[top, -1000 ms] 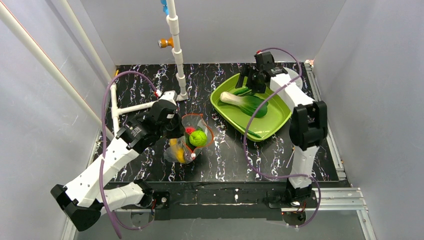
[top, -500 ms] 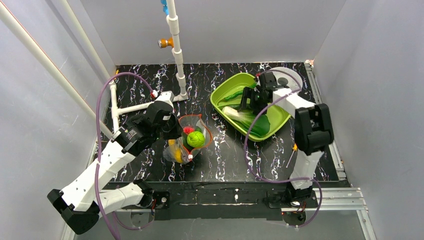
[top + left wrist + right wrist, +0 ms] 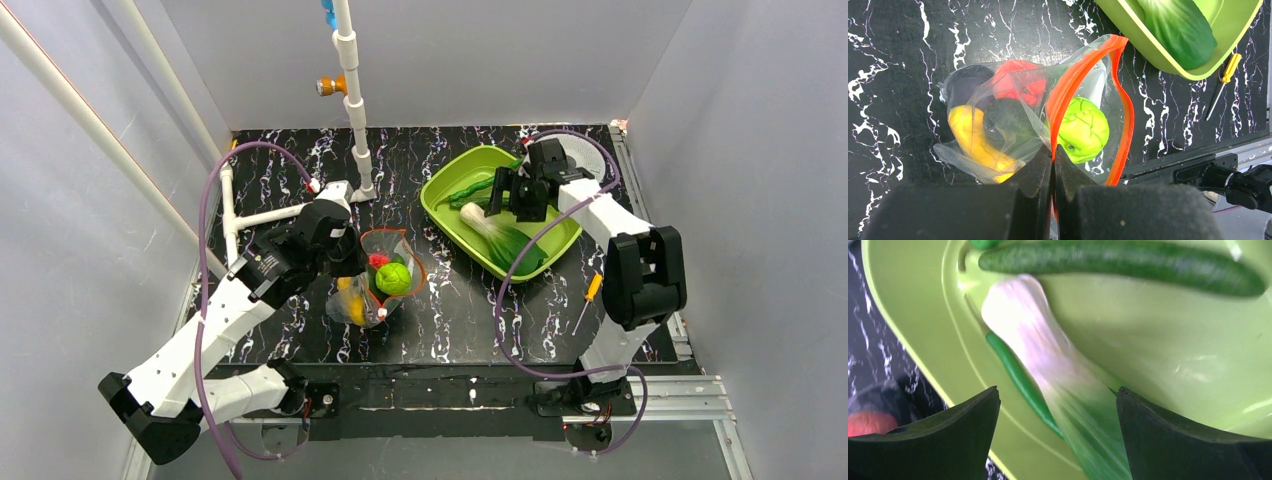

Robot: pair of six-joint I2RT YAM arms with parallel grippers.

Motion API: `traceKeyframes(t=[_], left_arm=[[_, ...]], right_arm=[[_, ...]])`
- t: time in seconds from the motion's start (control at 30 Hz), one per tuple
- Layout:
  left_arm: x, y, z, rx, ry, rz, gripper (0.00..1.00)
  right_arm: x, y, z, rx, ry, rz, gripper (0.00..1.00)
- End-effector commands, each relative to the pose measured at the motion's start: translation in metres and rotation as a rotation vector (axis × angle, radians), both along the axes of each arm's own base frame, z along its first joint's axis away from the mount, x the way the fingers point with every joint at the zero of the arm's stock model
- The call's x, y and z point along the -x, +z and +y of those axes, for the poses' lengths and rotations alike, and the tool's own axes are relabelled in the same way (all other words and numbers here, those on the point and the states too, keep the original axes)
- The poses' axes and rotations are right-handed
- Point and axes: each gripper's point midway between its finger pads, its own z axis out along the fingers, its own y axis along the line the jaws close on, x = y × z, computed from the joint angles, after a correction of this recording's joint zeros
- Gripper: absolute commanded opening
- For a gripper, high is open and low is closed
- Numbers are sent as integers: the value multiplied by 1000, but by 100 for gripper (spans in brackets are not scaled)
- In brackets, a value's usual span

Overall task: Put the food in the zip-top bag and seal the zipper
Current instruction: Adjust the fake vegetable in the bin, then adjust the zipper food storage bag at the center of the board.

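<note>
The right tool (image 3: 1057, 396) is spread wide and holds nothing. Within the last second it has been brought from the far rim of the lime-green plastic tray (image 3: 913, 330) down over the white-stemmed green toy bok choy (image 3: 1048, 355). The stem is now framed between the fingers, but it is not yet touched. A thin long green pepper (image 3: 1018, 372) and a dark green cucumber (image 3: 1123, 262) are seen beside it.

The left tool (image 3: 1053, 157) is kept clenched on the red-orange zipper strip (image 3: 1073, 85) of the clear crinkly zip-top bag (image 3: 973, 155). The bag has not been moved on the black marbled tabletop (image 3: 450, 320). Its mouth is held open, with a round green fruit (image 3: 1083, 130) in it and a yellow fruit (image 3: 968, 135) deeper inside.

The bok choy is judged to be the next piece to be taken. Four pieces remain in the tray, so sealing is still far.
</note>
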Motion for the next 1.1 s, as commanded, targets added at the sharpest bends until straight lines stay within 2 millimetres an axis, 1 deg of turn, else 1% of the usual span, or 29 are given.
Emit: traceKeyframes(t=[0.0, 0.1, 0.17, 0.27, 0.3, 0.33, 0.4, 0.47, 0.57, 0.6, 0.63, 0.67, 0.7, 0.73, 0.77, 0.8, 0.83, 0.9, 0.93, 0.97, 1.0, 1.07], left_arm=[[2, 19, 9, 7, 13, -54, 0], [4, 21, 13, -3, 14, -62, 0], [4, 22, 15, -12, 15, -62, 0], [2, 23, 14, -15, 12, -65, 0], [2, 24, 13, -12, 10, -69, 0], [1, 25, 12, -9, 7, -72, 0], [0, 33, 9, 4, -3, -81, 0], [-2, 51, 3, 28, -19, -94, 0], [-4, 79, 0, 47, -35, -123, 0], [-6, 83, 1, 43, -32, -135, 0], [-8, 84, 2, 38, -24, -146, 0], [-11, 79, 3, 25, -18, -152, 0], [-14, 68, 3, 11, -12, -147, 0], [-15, 52, 1, 2, -7, -123, 0], [-16, 30, -3, -6, -10, -75, 0], [-16, 13, -9, -4, -16, -29, 0], [-13, -13, -14, -15, -27, 47, 0], [-5, -47, -19, -39, -25, 157, 0], [-3, -56, -19, -48, -16, 192, 0], [-1, -60, -19, -45, -10, 210, 0], [-1, -58, -21, -32, -9, 211, 0], [-2, -47, -26, 11, -23, 181, 0]], right_arm=[[-43, 21, -15, 110, -43, -95, 92], [-68, 26, -21, 181, -30, -146, 92], [-80, 30, -30, 243, -34, -165, 92], [-92, 29, -31, 275, 2, -178, 92], [-91, 28, -32, 286, -3, -160, 92], [-89, 27, -32, 285, -8, -137, 92], [-82, 29, -22, 224, -1, -117, 91], [-68, 37, -4, 109, 32, -104, 90], [-47, 55, 16, -26, 61, -125, 90], [-40, 60, 20, -60, 65, -126, 91], [-33, 64, 24, -95, 69, -122, 91], [-27, 67, 28, -124, 75, -117, 91], [-21, 71, 31, -153, 81, -110, 91], [-14, 72, 35, -181, 89, -98, 91], [-8, 74, 40, -206, 100, -94, 91], [-3, 77, 45, -228, 112, -92, 91], [5, 80, 51, -251, 130, -91, 90], [18, 82, 59, -258, 155, -91, 90], [25, 84, 61, -260, 166, -89, 90], [32, 83, 65, -265, 181, -83, 90], [40, 84, 69, -274, 196, -77, 90], [60, 84, 80, -293, 240, -66, 90]])
